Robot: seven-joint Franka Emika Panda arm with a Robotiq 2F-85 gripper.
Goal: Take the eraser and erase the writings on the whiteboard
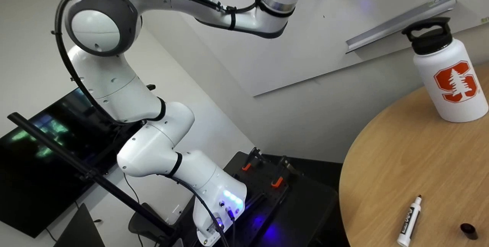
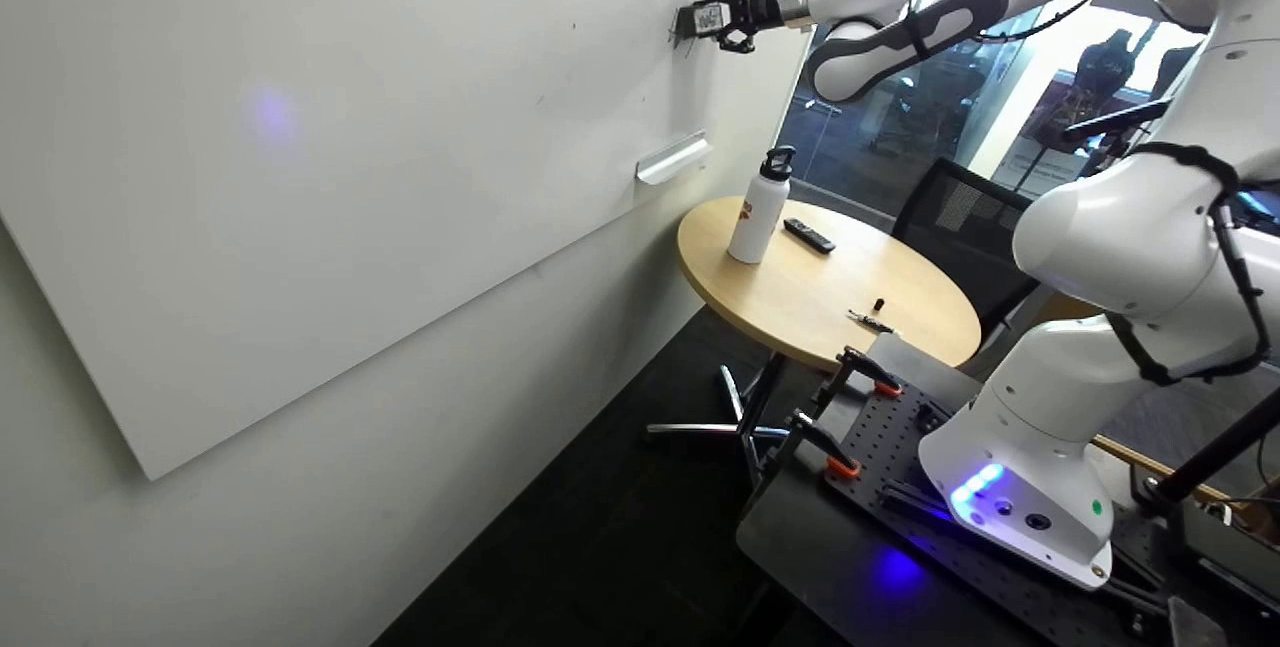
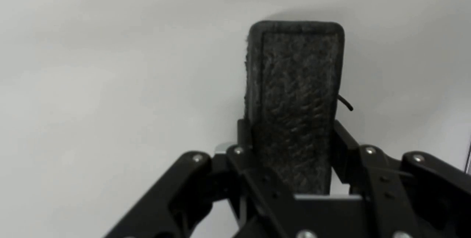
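Gripping eraser (image 3: 296, 83); bottle (image 1: 447, 73) stands lidded.

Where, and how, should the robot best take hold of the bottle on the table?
Probably by the slim handle on its black lid, pinched from above: the bottle stands upright, handle on top, and is much thicker below. The gripper holds the eraser, which should be put down first.

Rnd wood-tone tbl (image 1: 393, 151): wht btl (image 1: 454, 83) standing, blk remote (image 2: 809, 236) beside; marker (image 1: 410, 221), blk cap (image 1: 469, 231) nr it.
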